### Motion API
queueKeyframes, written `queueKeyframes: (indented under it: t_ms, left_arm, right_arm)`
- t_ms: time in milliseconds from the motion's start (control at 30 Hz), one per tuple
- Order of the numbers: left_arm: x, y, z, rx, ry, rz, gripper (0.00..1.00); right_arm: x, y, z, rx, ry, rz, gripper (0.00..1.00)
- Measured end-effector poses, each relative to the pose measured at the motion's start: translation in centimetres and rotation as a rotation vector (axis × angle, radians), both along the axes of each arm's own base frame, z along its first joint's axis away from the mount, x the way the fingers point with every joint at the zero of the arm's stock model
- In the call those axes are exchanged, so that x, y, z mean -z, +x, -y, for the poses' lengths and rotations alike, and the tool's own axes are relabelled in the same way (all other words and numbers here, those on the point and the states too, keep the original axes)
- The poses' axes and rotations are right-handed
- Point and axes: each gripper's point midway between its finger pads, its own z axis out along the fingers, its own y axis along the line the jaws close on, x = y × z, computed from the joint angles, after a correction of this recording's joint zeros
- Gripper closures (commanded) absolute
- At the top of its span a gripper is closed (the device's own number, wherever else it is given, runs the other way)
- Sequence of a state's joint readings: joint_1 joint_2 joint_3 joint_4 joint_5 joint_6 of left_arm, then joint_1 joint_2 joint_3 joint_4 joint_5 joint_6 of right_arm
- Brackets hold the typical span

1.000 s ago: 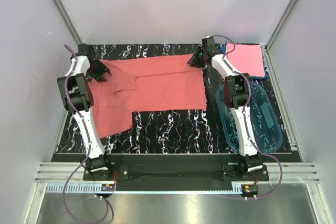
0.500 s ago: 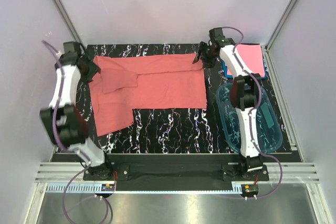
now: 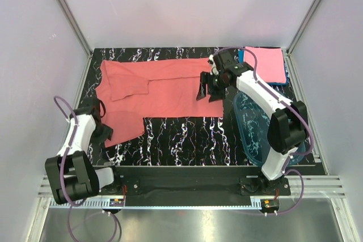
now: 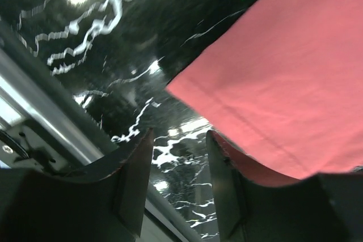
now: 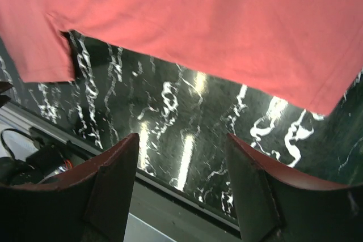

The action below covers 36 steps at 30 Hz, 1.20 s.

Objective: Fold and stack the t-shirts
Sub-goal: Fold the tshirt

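Your left wrist view crops salmon t-shirt (image 4: 283, 72), hem hidden behind left gripper (image 4: 180, 135); past right gripper (image 3: 209, 90), blue t-shirt (image 3: 282, 83) mostly under pink t-shirt (image 3: 264, 63).

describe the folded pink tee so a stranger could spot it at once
On the black marbled table, look to the far right corner, beyond the clear blue tub. The folded pink t-shirt lies there, a neat square atop a blue one. It is paler than the salmon tee spread open to its left.
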<state>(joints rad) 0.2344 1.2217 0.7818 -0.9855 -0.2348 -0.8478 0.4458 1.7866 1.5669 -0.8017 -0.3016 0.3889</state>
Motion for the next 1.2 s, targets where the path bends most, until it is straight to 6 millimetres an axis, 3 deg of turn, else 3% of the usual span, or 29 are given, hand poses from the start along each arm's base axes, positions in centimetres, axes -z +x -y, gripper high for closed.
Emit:
queueKeyframes:
  t_ms: [167,467,567,633,767,967,1200]
  left_arm:
    - [1.5,-1.3,0.3,-0.047,-0.013,-0.022,0.48]
    - [4.0,1.3,-0.3,-0.043,-0.026,-0.010,0.46]
    - [4.6,1.6,-0.4,-0.046,-0.033,-0.003,0.52]
    - [4.6,1.8,-0.5,-0.055,-0.038,0.012,0.72]
    - [4.7,1.9,-1.0,-0.077,-0.047,0.024,0.94]
    - [4.4,2.1,-1.5,-0.043,-0.041,0.021,1.00]
    - [3.1,3.3,-2.3,-0.014,-0.010,0.050,1.00]
  right_arm:
    - [2.6,-1.7,1.3,0.006,-0.027,-0.070,0.31]
    - [4.2,-3.5,1.9,-0.018,-0.023,-0.098,0.31]
    - [4.3,-3.6,2.0,-0.029,-0.028,-0.094,0.31]
    - [4.4,-3.6,2.1,-0.035,-0.034,-0.090,0.31]
    - [4.5,-3.6,2.2,-0.043,-0.040,-0.086,0.31]
    - [5.5,-4.1,3.1,-0.034,-0.085,-0.106,0.32]
    - [8.8,-4.6,5.8,0.027,-0.234,-0.150,0.42]
